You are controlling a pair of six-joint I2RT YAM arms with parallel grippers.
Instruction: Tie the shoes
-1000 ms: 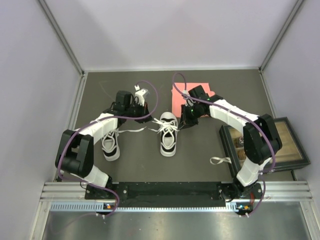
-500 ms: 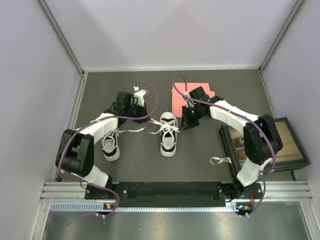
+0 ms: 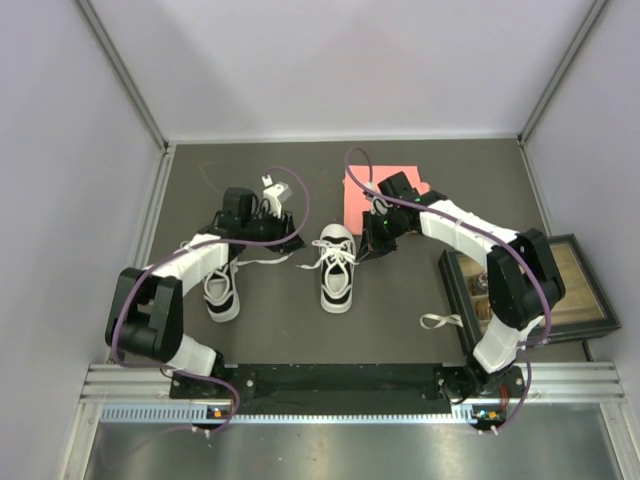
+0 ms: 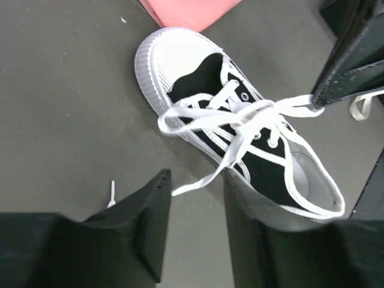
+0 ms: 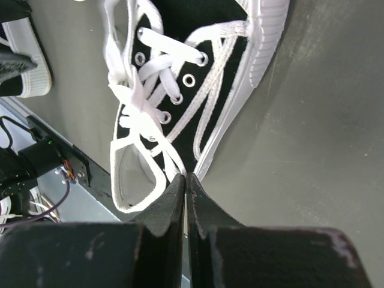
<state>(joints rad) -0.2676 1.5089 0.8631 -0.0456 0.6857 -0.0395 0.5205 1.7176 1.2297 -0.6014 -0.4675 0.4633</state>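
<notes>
While the right fingers [image 5: 179,195] pinch shut on one lace [image 4: 288,107] of the centre shoe [image 3: 337,268], the left fingers [image 4: 155,210] stand parted and empty, a loose lace end lying below the gap. The second shoe [image 3: 221,290] sits partly under the left arm. At the right, a dark-framed tray [image 3: 598,298] holds what may be small objects, too indistinct to name. A pink sheet [image 3: 358,205] lies behind the centre shoe and a white strip [image 3: 437,321] beside the tray, all on a dark grey tabletop [image 3: 400,300] enclosed by pale lilac walls [image 3: 340,70].
</notes>
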